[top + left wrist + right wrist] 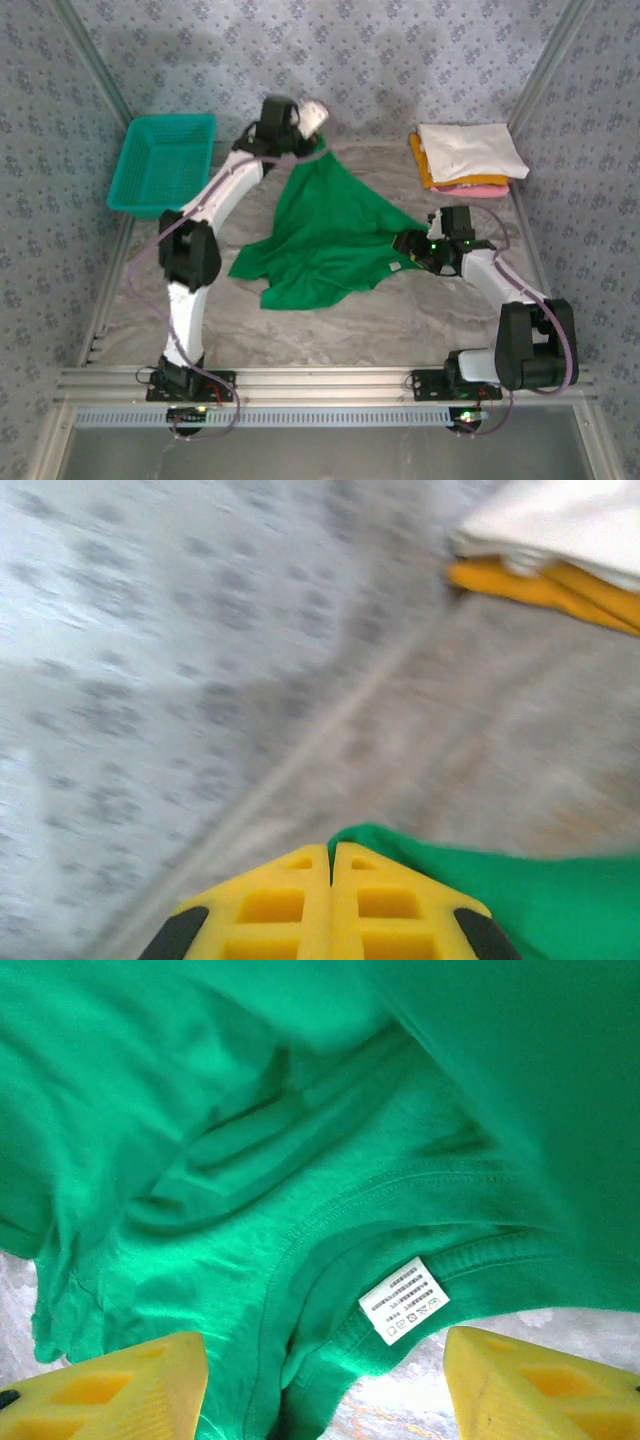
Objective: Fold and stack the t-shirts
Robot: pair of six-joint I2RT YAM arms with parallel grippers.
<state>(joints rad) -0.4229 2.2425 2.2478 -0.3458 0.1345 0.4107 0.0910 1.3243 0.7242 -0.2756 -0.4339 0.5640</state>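
Two hands, one green t-shirt point(320, 235): the left hand point(331, 865) pinches its far corner, raised off the surface point(330, 335); the right hand point(325, 1370) stands partly open, empty — the collar point(330, 1250) with its label point(403, 1300) lies directly between its jaws.

Pale blue-grey walls point(400, 60) printed with a small dark floral motif close in the back and both sides. Slanted aluminium posts point(95, 70) mark the rear corners. The tabletop point(330, 335) is a grey, marbled sheet under soft, even light. Along its near edge runs a ribbed aluminium rail point(330, 385), a perforated strip point(330, 416) just below it.
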